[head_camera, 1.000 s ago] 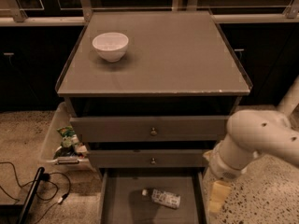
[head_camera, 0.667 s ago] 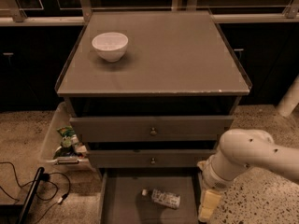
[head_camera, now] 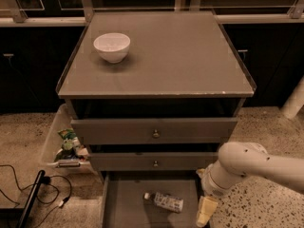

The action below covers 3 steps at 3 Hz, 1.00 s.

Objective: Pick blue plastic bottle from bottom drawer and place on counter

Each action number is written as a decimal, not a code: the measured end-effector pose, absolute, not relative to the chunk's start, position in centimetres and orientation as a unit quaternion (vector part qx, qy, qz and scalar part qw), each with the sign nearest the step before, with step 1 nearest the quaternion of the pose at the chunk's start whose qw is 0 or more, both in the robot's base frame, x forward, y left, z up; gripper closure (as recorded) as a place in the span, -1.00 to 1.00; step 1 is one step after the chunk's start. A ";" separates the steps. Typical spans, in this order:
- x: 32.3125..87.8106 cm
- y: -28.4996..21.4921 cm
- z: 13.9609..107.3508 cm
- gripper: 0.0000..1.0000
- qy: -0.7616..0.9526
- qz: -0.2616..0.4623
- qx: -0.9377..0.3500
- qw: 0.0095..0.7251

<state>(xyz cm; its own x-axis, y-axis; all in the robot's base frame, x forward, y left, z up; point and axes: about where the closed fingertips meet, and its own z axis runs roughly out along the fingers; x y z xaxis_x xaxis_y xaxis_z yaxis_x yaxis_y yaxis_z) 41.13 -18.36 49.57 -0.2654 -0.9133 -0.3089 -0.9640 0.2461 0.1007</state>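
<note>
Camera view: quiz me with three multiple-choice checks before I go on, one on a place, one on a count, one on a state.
1. Where is the blue plastic bottle? A in the top drawer; B on the floor of the bottom drawer; C on the ground beside the cabinet.
2. How many knobbed drawers sit above the bottom drawer? A one; B four; C two.
3. How is the bottle posed? A lying on its side; B upright; C gripped and lifted.

Answers:
1 B, it rests on the open tray's grey floor.
2 C, one knob shows on each of two fronts.
3 A, it lies flat, cap to the left, while the gripper hangs at the drawer's right edge, apart from it.
</note>
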 end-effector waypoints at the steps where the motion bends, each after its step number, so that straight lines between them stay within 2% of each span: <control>1: 41.9 -18.1 46.3 -1.00 0.792 0.159 -0.582 0.095; 2: 43.6 -17.0 40.4 -1.00 0.793 0.192 -0.558 0.151; 3: 45.6 -16.6 35.6 -1.00 0.783 0.202 -0.537 0.242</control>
<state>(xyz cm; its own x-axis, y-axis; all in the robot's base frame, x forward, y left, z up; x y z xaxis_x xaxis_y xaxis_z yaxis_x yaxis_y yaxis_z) 45.59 -16.59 35.58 -0.3070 -0.7425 -0.5954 -0.9380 0.3419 0.0573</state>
